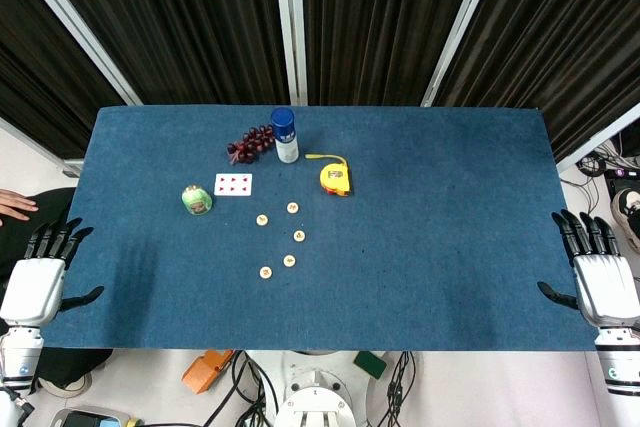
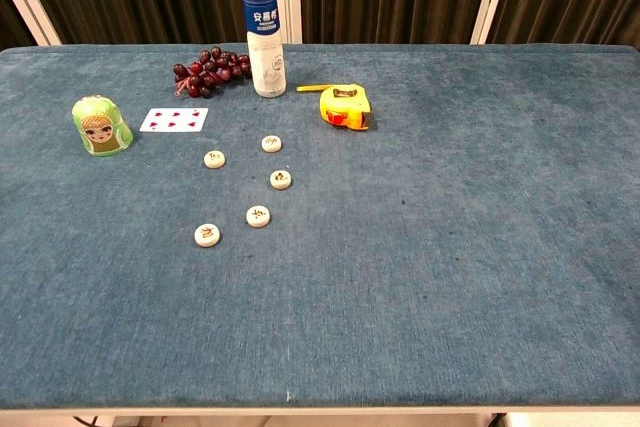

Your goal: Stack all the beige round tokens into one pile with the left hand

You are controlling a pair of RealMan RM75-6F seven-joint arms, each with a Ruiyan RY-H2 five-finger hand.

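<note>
Several beige round tokens lie apart, flat on the blue cloth table [image 1: 450, 197] near its middle. One token [image 1: 262, 219] and another token [image 1: 292, 207] are the farthest back; a third token [image 1: 265, 272] is nearest the front. In the chest view they show as separate discs, such as this token [image 2: 207, 236] and this token [image 2: 272, 143]. None is stacked. My left hand [image 1: 42, 272] hovers above the table's left front edge, fingers spread, holding nothing. My right hand [image 1: 598, 272] hovers above the right front edge, likewise spread and empty. Neither hand shows in the chest view.
Behind the tokens stand a white bottle with a blue cap [image 1: 285, 135], dark grapes [image 1: 250, 144], a yellow tape measure [image 1: 336, 178], a playing card [image 1: 233, 184] and a green doll figure [image 1: 196, 199]. A person's hand [image 1: 12, 205] shows at the left edge.
</note>
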